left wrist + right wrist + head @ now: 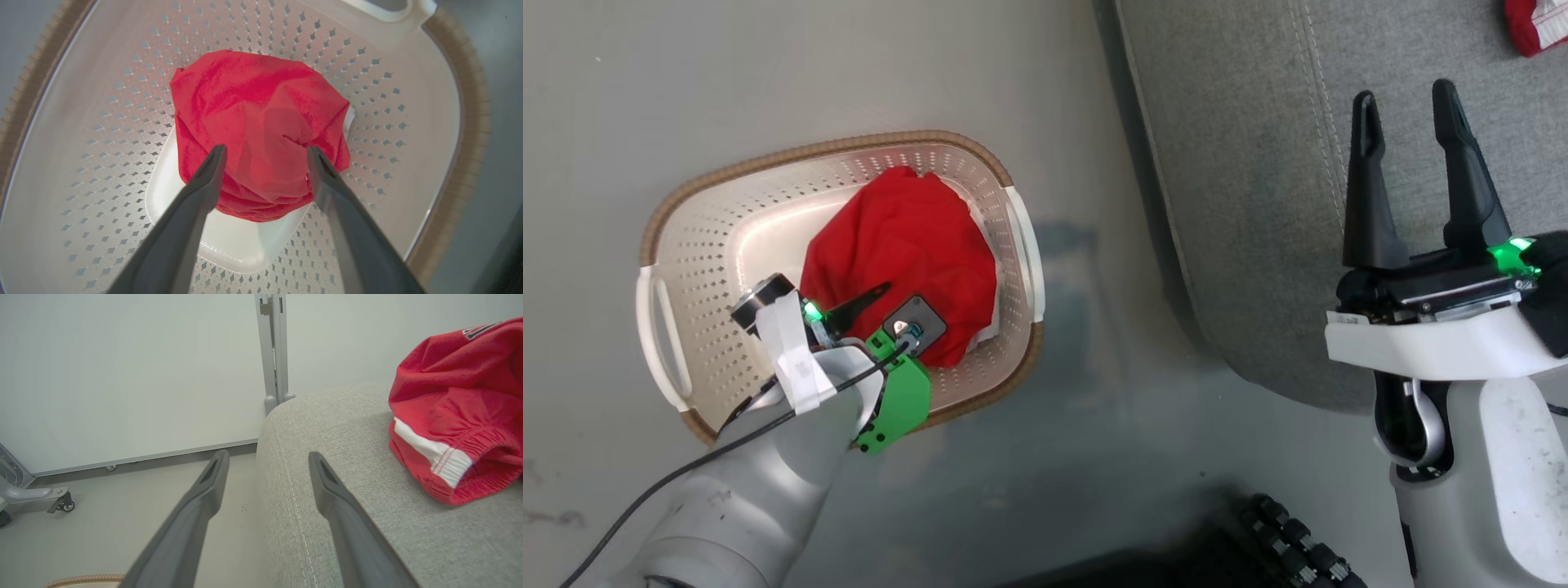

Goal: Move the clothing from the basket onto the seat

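Observation:
A crumpled red piece of clothing [903,245] lies in the cream basket [735,220] on the floor. My left gripper [882,294] reaches down into the basket. In the left wrist view it [266,148] is open, its fingers straddling the near part of the red clothing [253,102] above the basket's floor [102,122]; whether they touch the cloth I cannot tell. My right gripper [1405,91] is open and holds nothing over the grey seat [1258,204]. A second red garment [457,396] with white trim lies on the seat [347,428], right of the right gripper [268,454].
The basket stands on grey floor left of the seat's rounded edge. A wheeled grey stand foot [24,494] and a grey upright post [273,347] are by the white wall. A dark ribbed part [1290,547] of my base shows at the bottom.

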`<state>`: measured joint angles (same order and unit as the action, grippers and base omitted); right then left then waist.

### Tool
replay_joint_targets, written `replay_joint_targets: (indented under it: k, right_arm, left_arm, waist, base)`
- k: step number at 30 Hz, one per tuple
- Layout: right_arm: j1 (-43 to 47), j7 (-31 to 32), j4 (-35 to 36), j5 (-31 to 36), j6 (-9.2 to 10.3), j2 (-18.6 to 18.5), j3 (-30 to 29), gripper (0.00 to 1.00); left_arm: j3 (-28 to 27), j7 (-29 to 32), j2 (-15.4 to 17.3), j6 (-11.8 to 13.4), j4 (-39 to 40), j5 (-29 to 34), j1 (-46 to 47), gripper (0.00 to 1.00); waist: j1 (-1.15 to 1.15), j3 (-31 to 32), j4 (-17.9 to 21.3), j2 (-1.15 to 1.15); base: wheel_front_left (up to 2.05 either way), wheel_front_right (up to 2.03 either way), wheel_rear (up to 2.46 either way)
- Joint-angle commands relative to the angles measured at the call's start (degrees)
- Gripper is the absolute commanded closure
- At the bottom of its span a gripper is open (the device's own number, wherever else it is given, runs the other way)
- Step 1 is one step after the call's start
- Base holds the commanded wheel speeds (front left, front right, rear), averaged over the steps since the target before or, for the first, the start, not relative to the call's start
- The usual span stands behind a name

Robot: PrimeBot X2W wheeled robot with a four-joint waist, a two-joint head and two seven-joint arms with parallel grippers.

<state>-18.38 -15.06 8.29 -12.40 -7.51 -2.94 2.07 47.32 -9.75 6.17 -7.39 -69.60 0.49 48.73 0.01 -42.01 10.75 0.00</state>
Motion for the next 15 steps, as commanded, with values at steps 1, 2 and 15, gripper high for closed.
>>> replay_joint_targets:
  k: [1,2,15]
  right_arm:
    - [-1.56,-0.18,0.89,-0.65,0.04,0.07,-0.08,0.0]
    - [-1.82,-0.18,1.22,-0.99,0.04,0.08,-0.09,0.0]
    - [-4.71,-0.17,7.91,-2.44,0.04,0.07,0.5,0.0]
  left_arm:
    - [0.54,0.26,0.38,-0.11,-0.64,-0.69,1.8,0.0]
    - [0.89,0.53,0.59,-0.11,-0.98,-0.91,2.43,0.0]
    - [3.89,2.31,2.71,-0.11,-3.35,-3.76,8.03,0.0]
  waist:
    - [-0.01,-4.77,3.84,0.0]
    - [-0.01,-5.29,4.09,0.0]
    - [-0.01,-10.63,5.53,0.0]
  base:
    - [0.0,0.0,0.0]
    - [0.0,0.0,0.0]
    - [0.0,0.0,0.0]
